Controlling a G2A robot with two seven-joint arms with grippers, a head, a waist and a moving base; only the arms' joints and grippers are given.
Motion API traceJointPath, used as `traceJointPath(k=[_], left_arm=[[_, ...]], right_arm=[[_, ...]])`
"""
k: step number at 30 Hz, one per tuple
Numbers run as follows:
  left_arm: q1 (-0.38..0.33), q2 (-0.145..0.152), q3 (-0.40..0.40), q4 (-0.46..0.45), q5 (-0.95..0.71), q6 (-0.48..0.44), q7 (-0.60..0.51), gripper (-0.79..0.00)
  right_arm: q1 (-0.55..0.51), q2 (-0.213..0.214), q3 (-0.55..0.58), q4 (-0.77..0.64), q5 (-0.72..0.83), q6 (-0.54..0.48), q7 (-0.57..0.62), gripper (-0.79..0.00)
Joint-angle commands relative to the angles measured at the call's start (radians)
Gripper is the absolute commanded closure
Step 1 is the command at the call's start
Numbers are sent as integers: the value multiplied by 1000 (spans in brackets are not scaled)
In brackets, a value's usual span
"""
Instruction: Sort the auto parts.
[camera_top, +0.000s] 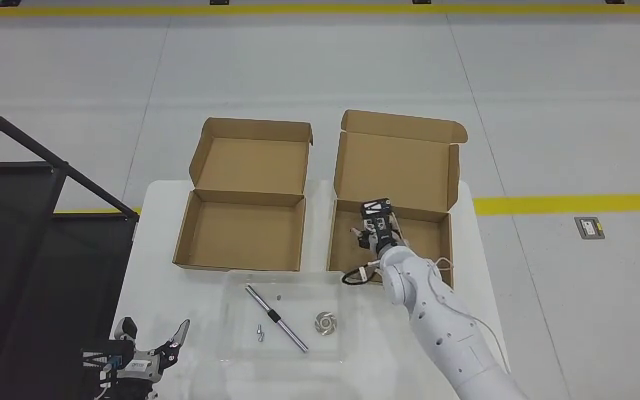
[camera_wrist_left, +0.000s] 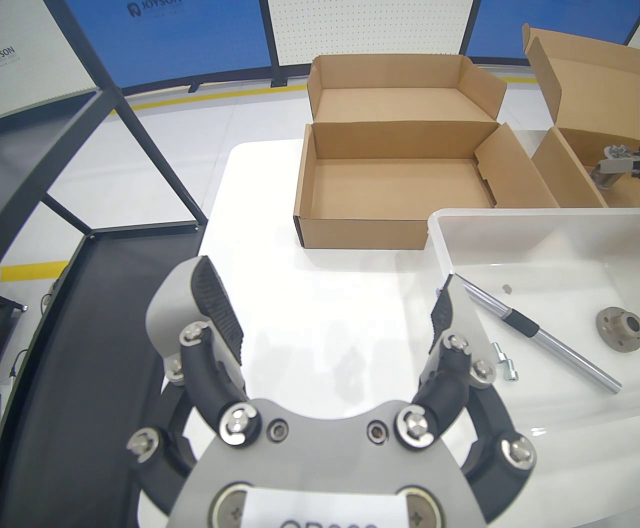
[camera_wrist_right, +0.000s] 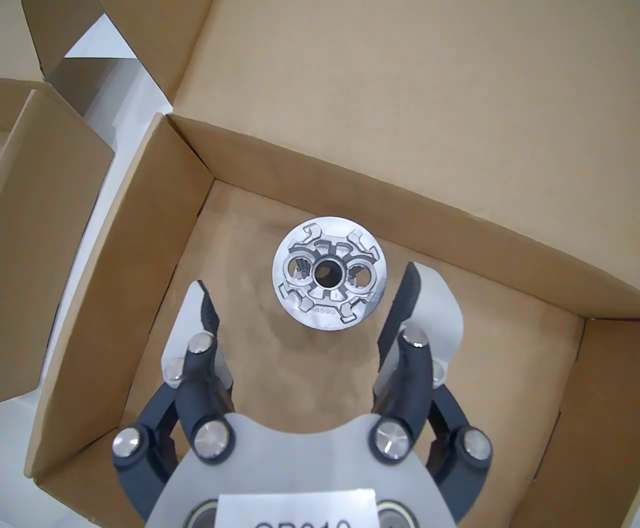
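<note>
1. Centre-right of the top view: right cardboard box (camera_top: 395, 170) with its lid open. The part, a grey metal disc (camera_wrist_right: 330, 279), lies on the box floor close to the wall that carries the lid.
2. Disc look: round casting, flat face up. It has a central bore, a round hole on either side of it, a ring of notched lugs around those, and a plain outer rim.
3. Right gripper (camera_top: 376, 232) (camera_wrist_right: 308, 287): the white arm comes in from the lower right of the top view, wrist tipped down into the upper-left part of that box. Fingers are spread wide with nothing gripped. The disc sits just past the tips, and both pads are clear of it.
4. Left gripper (camera_top: 155, 330) (camera_wrist_left: 327, 277): lower left of the top view, at the left edge of the table (camera_top: 160, 250) beside a black rack (camera_top: 60, 260). It is fully spread and holds nothing.
5. Lower centre: clear tray (camera_top: 320, 295) holding a metal rod (camera_top: 278, 319), a flanged hub (camera_top: 324, 322) and two small bolts (camera_top: 260, 333).
6. Left of centre: left cardboard box (camera_top: 240, 235), lid open, just beside the right one.
</note>
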Motion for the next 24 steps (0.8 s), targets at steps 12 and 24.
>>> traceJointPath(k=[12, 24], left_arm=[[0, 0, 0, 0, 0, 0, 0, -785], [0, 0, 0, 0, 0, 0, 0, -785]], right_arm=[[-320, 50, 20, -631, -102, -228, 193, -785], [-423, 71, -26, -782, -29, -522, 365, -785]])
